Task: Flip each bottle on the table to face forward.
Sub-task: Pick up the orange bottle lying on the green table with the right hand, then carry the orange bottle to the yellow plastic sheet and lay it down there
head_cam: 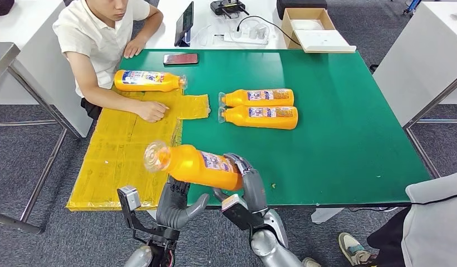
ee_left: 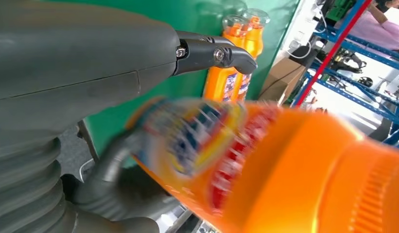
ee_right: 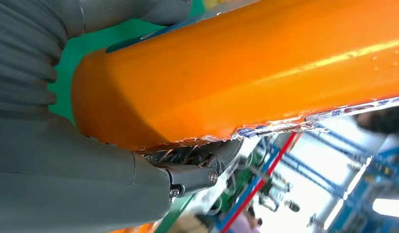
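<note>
The right hand (head_cam: 245,183) is clasping the orange bottle (head_cam: 201,166) by its base, low in the frame above the counter's (head_cam: 337,156) near edge; the left hand (head_cam: 178,203) is spreading released beneath. Glossy, probably slippery plastic: the broad body is offering the surest grip.

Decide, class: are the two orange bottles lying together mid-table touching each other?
Touching. The head view shows the rear bottle and the front bottle lying side by side with no green visible between their bodies.

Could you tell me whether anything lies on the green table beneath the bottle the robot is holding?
Yes, the yellow sheet, under the cap end: the held bottle's body hangs over bare green table; the pair of bottles lies farther back.
</note>
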{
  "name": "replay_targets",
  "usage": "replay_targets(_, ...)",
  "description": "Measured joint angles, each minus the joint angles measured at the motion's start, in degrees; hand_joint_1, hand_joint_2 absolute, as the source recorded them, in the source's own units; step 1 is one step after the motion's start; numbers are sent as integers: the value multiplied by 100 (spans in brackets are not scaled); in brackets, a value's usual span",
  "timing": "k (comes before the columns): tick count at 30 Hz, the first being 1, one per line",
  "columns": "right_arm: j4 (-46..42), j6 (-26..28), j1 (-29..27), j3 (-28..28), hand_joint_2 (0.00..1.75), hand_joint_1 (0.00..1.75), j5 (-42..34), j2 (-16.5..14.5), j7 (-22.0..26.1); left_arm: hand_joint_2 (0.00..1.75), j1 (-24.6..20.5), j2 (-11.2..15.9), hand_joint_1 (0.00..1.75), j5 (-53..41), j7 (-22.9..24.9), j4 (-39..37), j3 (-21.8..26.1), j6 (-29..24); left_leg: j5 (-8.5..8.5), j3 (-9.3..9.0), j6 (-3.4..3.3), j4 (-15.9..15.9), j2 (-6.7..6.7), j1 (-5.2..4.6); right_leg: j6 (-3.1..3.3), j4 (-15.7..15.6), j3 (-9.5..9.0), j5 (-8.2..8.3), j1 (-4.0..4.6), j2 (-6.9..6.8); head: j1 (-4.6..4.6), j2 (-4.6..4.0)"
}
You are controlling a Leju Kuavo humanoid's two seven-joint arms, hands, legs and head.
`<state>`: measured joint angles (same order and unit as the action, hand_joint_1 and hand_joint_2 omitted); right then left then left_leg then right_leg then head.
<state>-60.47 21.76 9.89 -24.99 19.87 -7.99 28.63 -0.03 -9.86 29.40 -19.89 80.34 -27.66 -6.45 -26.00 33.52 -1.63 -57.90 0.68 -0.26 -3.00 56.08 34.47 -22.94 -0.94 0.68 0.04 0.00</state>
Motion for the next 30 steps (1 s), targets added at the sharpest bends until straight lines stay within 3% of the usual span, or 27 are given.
replay_targets(5, 156, -79, 0, -323, 175, 175, 67, -81, 47, 175, 17, -7, 0, -1, 0, 92, 10, -99, 0, 2, 0, 0, 4, -2, 0, -1, 1, 0, -2, -2, 0, -1)
replay_targets(14, 192, -80, 1, -389, 175, 175, 73, -103, 49, 175, 24, -8, 0, 4, -1, 107, 13, -126, 0, 3, 0, 0, 5, -2, 0, -2, 2, 0, -2, -2, 1, -1)
replay_targets(18, 350, -201, 9, -746, 175, 175, 61, -206, -63, 175, 48, -97, 0, 43, -246, 181, 74, -678, 0, 3, 0, 0, 2, -2, 0, -1, 5, 0, -1, -2, -1, -1)
replay_targets(19, 402, -219, 15, -835, 175, 175, 40, -242, -95, 175, 63, -126, 24, 57, -293, 216, 98, -766, 0, 3, 0, 0, 1, -1, 0, -1, 6, 0, -1, -2, -1, -1)
replay_targets(21, 461, -222, 29, -894, 175, 175, 21, -276, -102, 175, 84, -144, 111, 72, -303, 247, 120, -785, 0, 3, 0, 0, 0, -1, 0, -1, 7, 0, -1, -2, -1, 0)
replay_targets(22, 479, -228, 38, -909, 175, 164, 9, -284, -102, 175, 86, -146, 154, 84, -304, 248, 125, -771, 0, 3, 0, 0, 0, -1, 0, -1, 7, 0, -1, -1, -1, 0)
replay_targets(23, 497, -237, 48, -926, 175, 120, -13, -291, -97, 175, 86, -148, 175, 108, -305, 248, 128, -743, 0, 3, 0, 0, 0, -2, 0, -1, 7, 0, -1, -1, 0, -1)
replay_targets(25, 532, -263, 67, -977, 175, 33, -83, -298, -54, 175, 80, -149, 175, 177, -309, 248, 137, -652, 0, 3, 0, 0, 0, -2, 0, -1, 7, 0, -2, -1, 0, -1)
replay_targets(26, 549, -290, 72, -1012, 131, 0, -123, -299, -24, 175, 73, -150, 175, 211, -316, 249, 144, -614, 0, 3, 0, 0, 0, -2, 0, -1, 6, 0, -2, -2, 1, -1)
replay_targets(29, 578, -424, 58, -1142, 0, 0, -222, -298, 18, 175, 45, -154, 175, 278, -382, 271, 193, -589, 0, 4, 0, 0, -1, -2, 0, -1, 7, 0, -1, -1, -1, -1)
replay_targets(30, 581, -466, 49, -1181, 0, 0, -247, -298, 16, 175, 42, -156, 175, 282, -434, 286, 215, -595, 0, 4, 0, 0, -1, -2, 0, -1, 7, 0, -1, -1, -1, -1)
